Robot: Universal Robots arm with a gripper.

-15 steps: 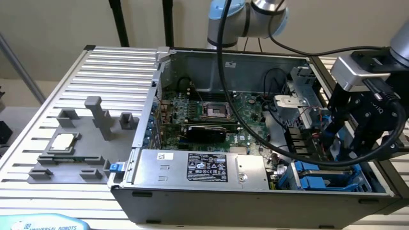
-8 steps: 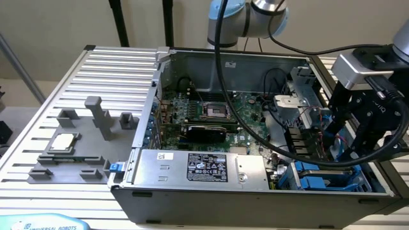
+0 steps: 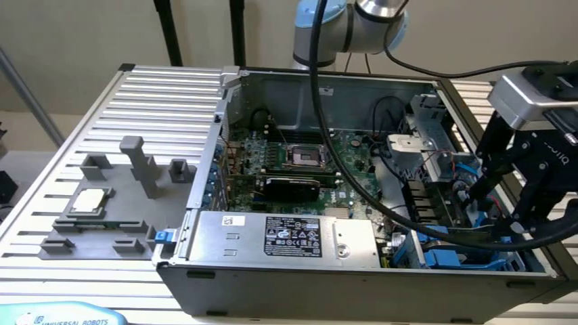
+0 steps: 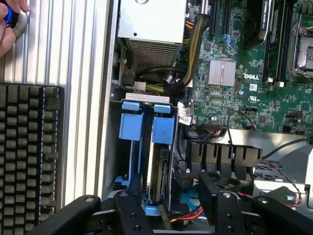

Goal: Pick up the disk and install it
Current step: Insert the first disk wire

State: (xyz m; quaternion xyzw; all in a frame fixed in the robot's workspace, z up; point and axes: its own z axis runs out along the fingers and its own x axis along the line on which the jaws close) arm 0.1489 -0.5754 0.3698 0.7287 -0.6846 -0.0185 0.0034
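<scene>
Slatted metal table (image 3: 153, 88), open computer case (image 3: 361, 294): at the exterior view's right the gripper (image 3: 505, 210) hangs over the drive cage (image 3: 449, 259), jaws spread, gripping nothing. The disk (image 4: 159, 169) stands edge-on in its slot between them, apparently seated.

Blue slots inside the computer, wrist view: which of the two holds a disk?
The slot nearer the green motherboard: a disk stands on edge in it. The other slot, by the case wall, shows just blue rails.

Gripper (image 4: 170, 203) spread over disk (image 4: 158, 171) (slotted).
</scene>
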